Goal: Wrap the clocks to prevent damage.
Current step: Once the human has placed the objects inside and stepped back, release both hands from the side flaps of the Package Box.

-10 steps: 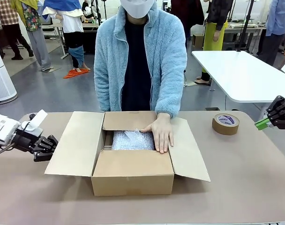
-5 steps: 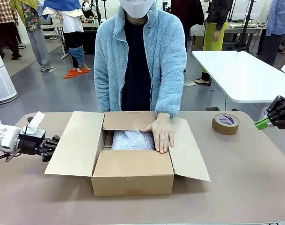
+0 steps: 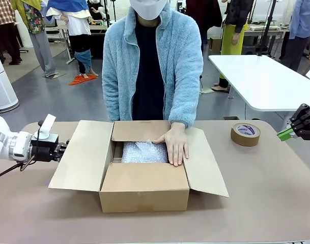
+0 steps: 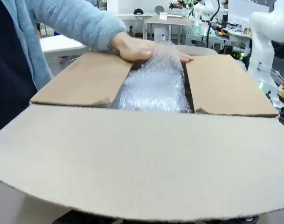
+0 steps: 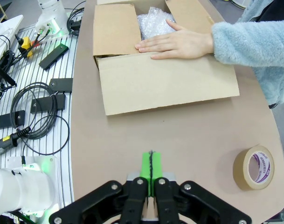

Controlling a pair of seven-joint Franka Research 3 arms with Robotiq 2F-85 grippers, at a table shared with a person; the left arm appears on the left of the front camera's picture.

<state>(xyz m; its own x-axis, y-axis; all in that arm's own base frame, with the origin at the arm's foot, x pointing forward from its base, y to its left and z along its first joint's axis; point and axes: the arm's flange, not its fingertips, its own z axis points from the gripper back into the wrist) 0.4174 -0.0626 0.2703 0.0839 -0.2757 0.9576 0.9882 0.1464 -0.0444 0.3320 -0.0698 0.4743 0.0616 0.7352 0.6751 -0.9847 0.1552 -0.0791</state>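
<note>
Cardboard box point(image 3: 144, 190) – bubble-wrapped bundle point(image 3: 142, 151) inside, hand point(image 3: 175, 145) on it.

Left jaws nearer (and higher), now at the box flap point(image 3: 86, 155).

Open brown cardboard box point(image 3: 144, 190) looks matt and papery, the clear bubble wrap bundle point(image 3: 142, 151) inside is shiny, crinkly plastic. The person's light blue jacket point(image 3: 182, 66) is fluffy fleece. The tan surface point(image 3: 256, 193) is smooth and dull.
</note>
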